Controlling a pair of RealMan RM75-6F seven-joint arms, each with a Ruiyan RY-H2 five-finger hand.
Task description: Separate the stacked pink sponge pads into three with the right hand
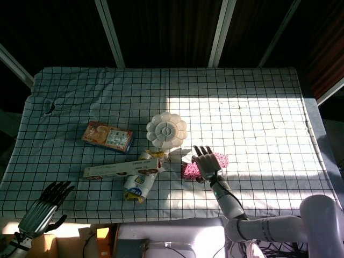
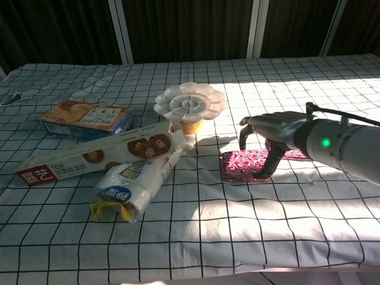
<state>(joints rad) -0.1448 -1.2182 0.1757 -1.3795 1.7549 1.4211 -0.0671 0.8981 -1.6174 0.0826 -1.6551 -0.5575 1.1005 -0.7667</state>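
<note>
Right hand [image 2: 270, 133]: over the pink sponge pads, palm down, thumb planted on the near right edge of the stack, other fingers curled just above the top pad; nothing lifted, grip not plain.
Pink sponge pads [image 2: 244, 165]: flat on the checked cloth of the counter [image 2: 196, 231], in sunlight, just right of the flower-shaped palette; one pad pokes out to the right, past the wrist (layers too thin to count).
Left hand [image 1: 45, 204]: fingers spread, holding nothing, off the near left corner of the counter.
Palette [image 2: 190, 102]: white, atop a small cup.
Biscuit boxes [image 2: 86, 117]: left of the palette.
Tissue pack [image 2: 130, 187]: lying nearest, front left.
</note>
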